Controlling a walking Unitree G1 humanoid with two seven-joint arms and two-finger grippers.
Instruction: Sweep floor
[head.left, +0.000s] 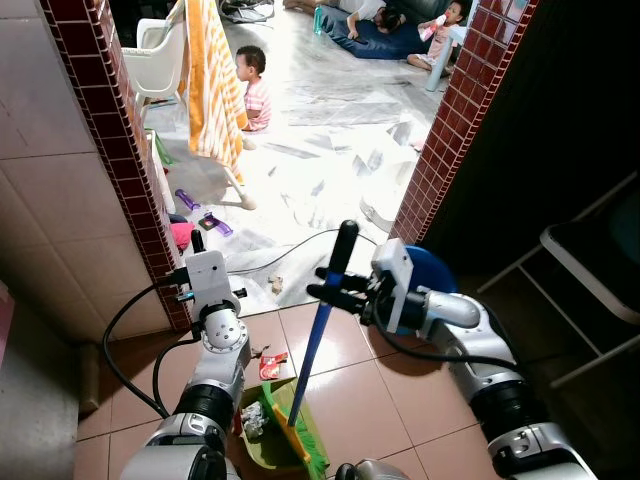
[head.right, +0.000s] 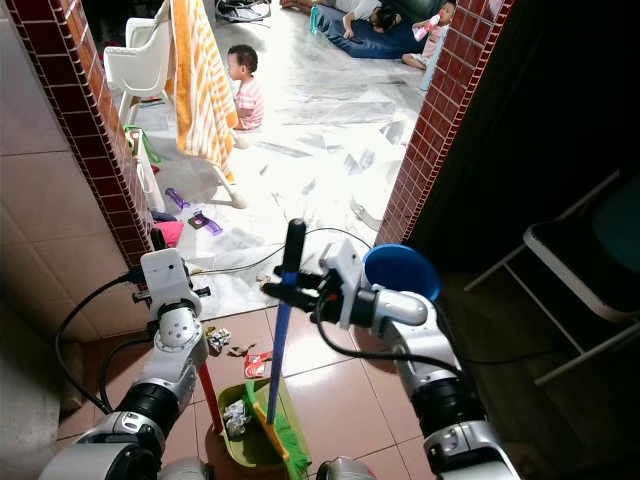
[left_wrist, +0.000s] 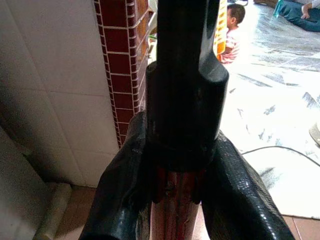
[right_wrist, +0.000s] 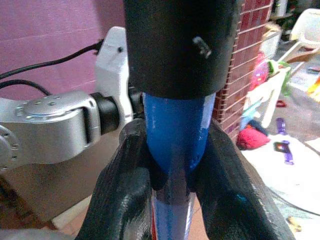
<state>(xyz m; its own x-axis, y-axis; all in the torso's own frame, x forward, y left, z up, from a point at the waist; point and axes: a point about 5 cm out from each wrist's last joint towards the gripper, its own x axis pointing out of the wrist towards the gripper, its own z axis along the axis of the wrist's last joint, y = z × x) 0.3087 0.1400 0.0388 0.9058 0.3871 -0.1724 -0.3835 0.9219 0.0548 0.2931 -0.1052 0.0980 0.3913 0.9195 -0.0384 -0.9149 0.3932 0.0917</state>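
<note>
My right gripper (head.left: 328, 287) is shut on a blue broom handle (head.left: 316, 345) just below its black top; its fingers (right_wrist: 119, 195) clamp the handle (right_wrist: 175, 135). The broom's green and orange bristles (head.left: 308, 452) rest in a green dustpan (head.left: 268, 443) on the brown tiles. Crumpled paper (head.left: 254, 421) lies in the pan. My left gripper (head.right: 160, 252) is shut on the dustpan's red upright handle (head.right: 208, 392) under its black cap (left_wrist: 185, 90). A red wrapper (head.left: 272, 365) and other scraps (head.right: 218, 340) lie on the floor beside the pan.
Red brick pillars (head.left: 120, 150) (head.left: 450, 130) frame a doorway onto a pale floor. A small person (head.left: 253, 90) sits there beside a white chair (head.left: 155, 55) and an orange towel (head.left: 212, 80). A blue basin (head.left: 428, 270), a folding chair (head.left: 590, 270) and a cable (head.left: 290, 255) are nearby.
</note>
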